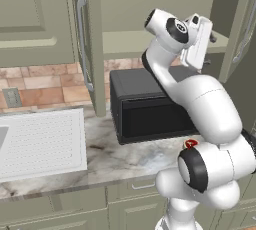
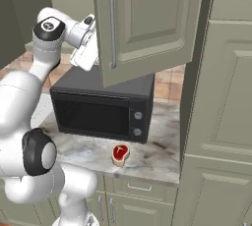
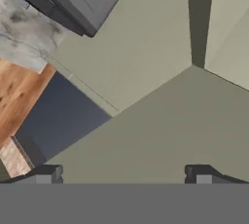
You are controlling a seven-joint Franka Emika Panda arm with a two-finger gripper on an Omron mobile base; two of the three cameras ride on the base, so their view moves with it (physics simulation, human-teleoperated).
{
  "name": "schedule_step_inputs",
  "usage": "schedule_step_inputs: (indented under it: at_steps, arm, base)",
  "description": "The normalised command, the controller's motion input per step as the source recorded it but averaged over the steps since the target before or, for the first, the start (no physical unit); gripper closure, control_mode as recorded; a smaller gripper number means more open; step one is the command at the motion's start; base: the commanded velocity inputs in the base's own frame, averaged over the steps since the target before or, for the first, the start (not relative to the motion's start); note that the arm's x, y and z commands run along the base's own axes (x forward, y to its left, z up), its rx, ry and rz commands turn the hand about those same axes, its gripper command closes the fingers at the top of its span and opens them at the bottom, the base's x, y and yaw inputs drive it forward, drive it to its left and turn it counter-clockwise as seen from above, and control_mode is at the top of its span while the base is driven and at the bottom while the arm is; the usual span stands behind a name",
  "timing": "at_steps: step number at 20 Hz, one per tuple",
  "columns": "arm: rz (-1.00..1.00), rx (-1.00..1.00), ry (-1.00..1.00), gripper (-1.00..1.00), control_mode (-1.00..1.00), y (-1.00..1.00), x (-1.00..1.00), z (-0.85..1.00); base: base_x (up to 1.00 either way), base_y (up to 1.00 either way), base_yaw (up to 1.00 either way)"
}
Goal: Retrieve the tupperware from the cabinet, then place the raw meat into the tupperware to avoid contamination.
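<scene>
My arm is raised with the hand up at the open cabinet (image 1: pixel 150 4), above the microwave (image 1: pixel 150 109). From the left base view I see my hand side-on in front of the cabinet's inner shelf (image 1: pixel 125 41), but the fingers are turned away from that camera. In the hand view my gripper (image 3: pixel 126 174) shows its two dark fingertips (image 3: pixel 46 173) set wide apart with nothing between them, so it is open and holding nothing. That view looks along flat sage-green panels, with the microwave's grey top and a strip of marble counter at its upper left.

The right base view gives me what the left one mostly hides: the raw meat (image 2: pixel 120 154) lies flat on the counter (image 2: pixel 157 156) just in front of the microwave's right end, near the counter's front edge. In the left view only a red sliver of it (image 1: pixel 190 144) peeks out behind my own arm. The steak is nearly as wide as it is long, so I cannot tell a clear long axis; its tan fatty rim faces the front edge and a pale mark sits on the red top.

The left view also shows the white ridged drainboard (image 1: pixel 40 141) on the counter to the left of the microwave, and the cabinet door's silver bar handle (image 1: pixel 82 44).

I cannot make out the tupperware on the shelf in any view.
</scene>
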Motion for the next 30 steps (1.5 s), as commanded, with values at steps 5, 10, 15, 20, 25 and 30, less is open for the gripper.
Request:
schedule_step_inputs:
  at_steps: [5,10,15,20,25,30]
  arm:
    - [-0.16,-0.17,0.16,-1.0,-1.0,-0.44,0.05,-0.08]
    - [-0.1,-0.13,0.03,-1.0,-1.0,-0.46,0.0,0.0]
    - [-0.05,-0.07,0.0,-1.0,-1.0,-0.46,-0.05,0.04]
    - [-0.05,-0.06,0.0,-1.0,-1.0,-0.51,-0.12,0.05]
    - [-0.04,-0.05,0.0,-1.0,-1.0,-0.54,-0.11,0.01]
    - [-0.02,-0.03,0.0,-1.0,-1.0,-0.57,-0.01,0.0]
  base:
    - [0.0,0.0,0.0]
    - [0.0,0.0,0.0]
    - [0.0,0.0,0.0]
    - [0.0,0.0,0.0]
    - [0.0,0.0,0.0]
    - [0.0,0.0,0.0]
